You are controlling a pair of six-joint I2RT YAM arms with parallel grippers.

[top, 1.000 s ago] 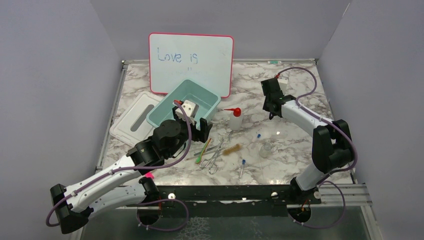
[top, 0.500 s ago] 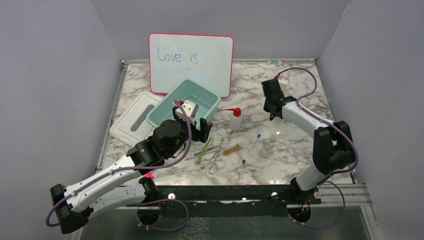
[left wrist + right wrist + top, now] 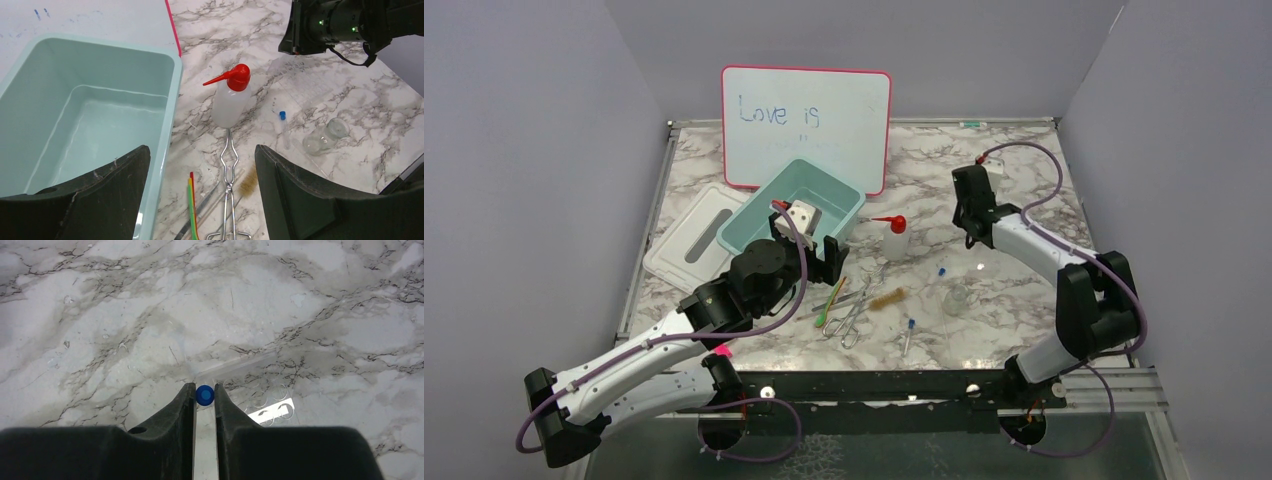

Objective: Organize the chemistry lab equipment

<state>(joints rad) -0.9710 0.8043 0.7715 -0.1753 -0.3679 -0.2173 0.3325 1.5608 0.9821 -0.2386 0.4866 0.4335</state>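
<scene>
In the right wrist view, my right gripper (image 3: 204, 396) is shut on a blue-capped clear tube (image 3: 204, 394), held above a clear rack (image 3: 272, 402) with round holes. From above, the right gripper (image 3: 972, 228) hangs at the table's right rear. My left gripper (image 3: 201, 150) is open and holds nothing, beside the teal bin (image 3: 176, 90). Ahead of it lie the white squeeze bottle (image 3: 231, 97) with red nozzle, metal tongs (image 3: 229, 185), a brown brush (image 3: 247, 182), another blue-capped tube (image 3: 283, 125) and a small glass flask (image 3: 325, 137).
A pink-framed whiteboard (image 3: 804, 125) leans at the back. The bin's white lid (image 3: 689, 240) lies to the left of the teal bin (image 3: 754, 225). Green and red sticks (image 3: 829, 300) lie by the tongs (image 3: 854, 310). One more blue-capped tube (image 3: 908, 333) rests near the front edge.
My right gripper's fingers have drawn together and its arm has shifted slightly toward the front right. The left arm has not moved.
</scene>
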